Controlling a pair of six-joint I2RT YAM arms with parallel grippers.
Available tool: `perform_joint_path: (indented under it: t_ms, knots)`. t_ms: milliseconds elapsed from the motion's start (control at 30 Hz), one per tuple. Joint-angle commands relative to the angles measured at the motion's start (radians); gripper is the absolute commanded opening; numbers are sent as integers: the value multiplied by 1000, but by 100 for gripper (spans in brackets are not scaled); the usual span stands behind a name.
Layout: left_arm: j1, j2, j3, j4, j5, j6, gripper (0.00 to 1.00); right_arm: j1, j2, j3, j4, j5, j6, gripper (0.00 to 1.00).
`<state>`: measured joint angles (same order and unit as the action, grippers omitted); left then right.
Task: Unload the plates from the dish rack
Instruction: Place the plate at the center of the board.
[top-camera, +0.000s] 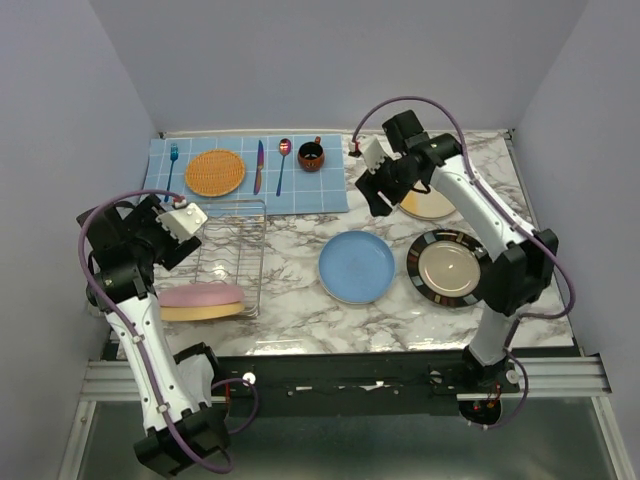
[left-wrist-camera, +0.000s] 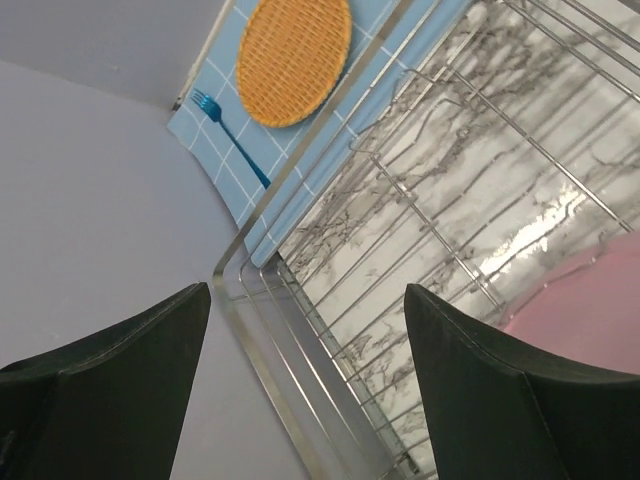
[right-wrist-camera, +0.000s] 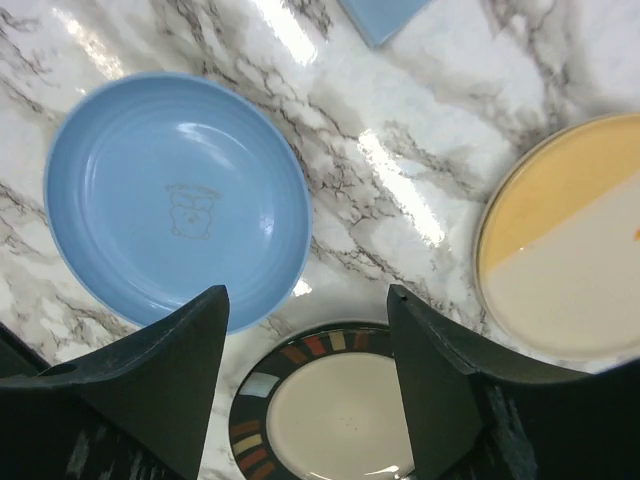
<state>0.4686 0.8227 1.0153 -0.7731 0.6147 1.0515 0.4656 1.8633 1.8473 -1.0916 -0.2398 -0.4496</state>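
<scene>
The right gripper's (right-wrist-camera: 305, 300) jaws stand parted and empty beside the cream-and-yellow round plate (top-camera: 432, 207) toward the marble-patterned worktop's (top-camera: 290, 255) far right corner, so next the left gripper (left-wrist-camera: 305, 290), jaws wide and empty, probably must reach the pink round plate (top-camera: 200, 294) at the silver wire dish rack's (top-camera: 238, 235) near end.

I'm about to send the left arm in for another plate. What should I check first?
1. Left gripper open and empty: ok.
2. Right gripper jaws apart, nothing between them: ok.
3. Dish rack emptied: not ok. The pink plate stands just behind the yellow-orange plate at its near end.
4. Left gripper lined up with pink plate: not ok. It points at the rack's far left corner.
5. Blue plate, black-rimmed plate and cream-and-yellow plate flat on the table, apart: ok.
</scene>
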Motion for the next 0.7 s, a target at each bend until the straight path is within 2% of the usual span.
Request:
perform_joint_path:
  t_ms: [0, 33, 200, 300, 467, 567, 667]
  knots:
    - [-5, 24, 101, -412, 48, 344, 87, 48, -142, -107, 140, 63, 41, 73]
    - [-8, 30, 129, -457, 28, 425, 87, 62, -159, -131, 157, 62, 43, 73]
    - [-10, -5, 157, -665, -87, 571, 85, 77, -219, -253, 214, 47, 55, 73]
    - [-16, -106, 82, -646, -102, 594, 85, 77, -227, -312, 255, 37, 54, 73]
    - [-18, -232, -98, -482, -103, 529, 84, 79, -205, -338, 283, 1, 61, 73]
    - [-18, -217, -72, -428, -23, 428, 84, 80, -202, -349, 295, -27, 61, 73]
    - [-19, -125, 14, -408, 17, 300, 83, 81, -213, -376, 308, -47, 57, 73]
